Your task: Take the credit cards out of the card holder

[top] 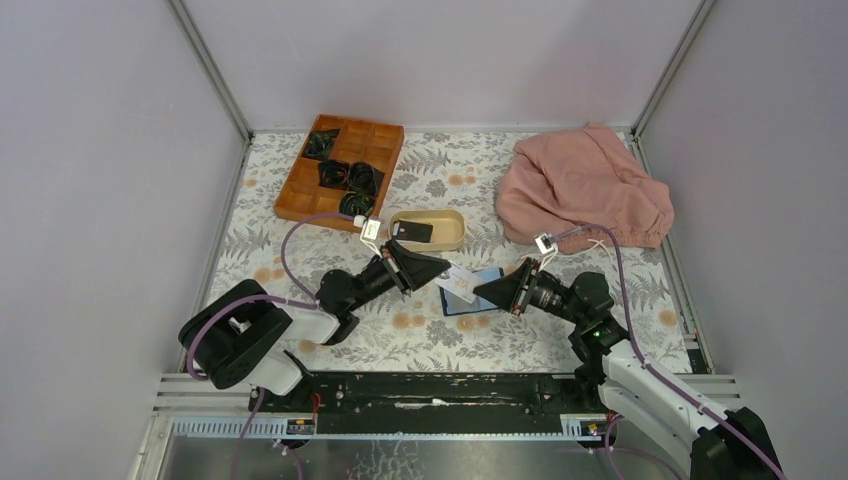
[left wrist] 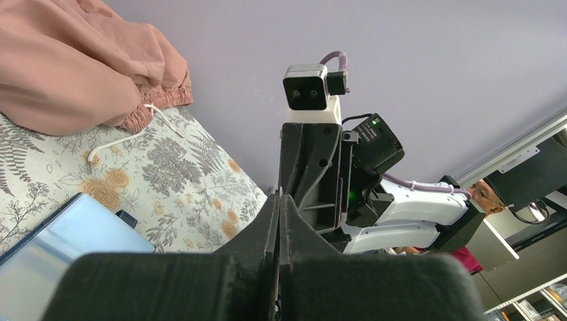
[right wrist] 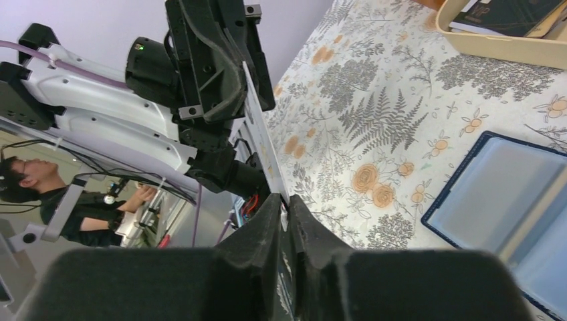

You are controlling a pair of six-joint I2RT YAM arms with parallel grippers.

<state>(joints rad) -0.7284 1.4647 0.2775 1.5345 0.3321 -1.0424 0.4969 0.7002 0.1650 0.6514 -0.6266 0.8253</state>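
Item: card holder (right wrist: pixel 491 184). We record it lying open on the floral surface (top: pixel 430 335), pale blue inside up, between the two arms.
Item: pale card (right wrist: pixel 262 144). We see it raised off the surface above the holder's left part, edge-on in the right wrist view.
Left fingers (left wrist: pixel 254 234): pressed together, clamped on one end of the pale card.
Right fingers (right wrist: pixel 261 227): drawn close about the card's other end; we cannot tell whether they pinch it.
Item: black card (top: pixel 413 232), lying in the beige dish (top: pixel 455 238), beyond the holder.
Also listed: orange tray (top: pixel 300 195) of dark pieces at far left; pink cloth (top: pixel 580 185) at far right.
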